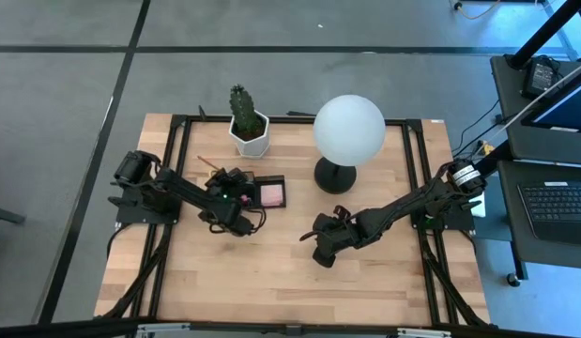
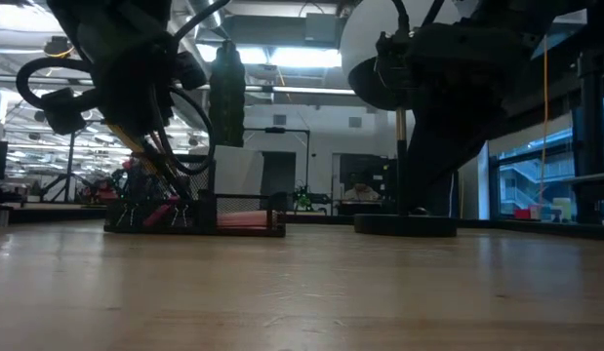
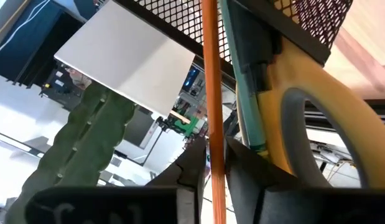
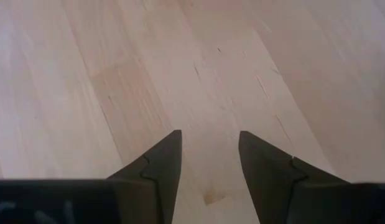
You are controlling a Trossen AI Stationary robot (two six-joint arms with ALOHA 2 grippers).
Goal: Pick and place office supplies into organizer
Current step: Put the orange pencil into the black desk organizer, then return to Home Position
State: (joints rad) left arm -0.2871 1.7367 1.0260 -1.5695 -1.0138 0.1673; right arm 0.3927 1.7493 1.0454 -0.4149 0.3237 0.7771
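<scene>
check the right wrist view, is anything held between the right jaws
No, the right gripper is open over bare wooden table, with only the tabletop showing in the gap between its jaws.

organizer (image 1: 267, 192) half hidden – left gripper (image 1: 236, 188) covers it

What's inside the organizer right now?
The organizer holds a pink sticky-note pad. The left gripper hovers over its other end, the orange pencil between its fingers, hiding most of what lies there.
</scene>
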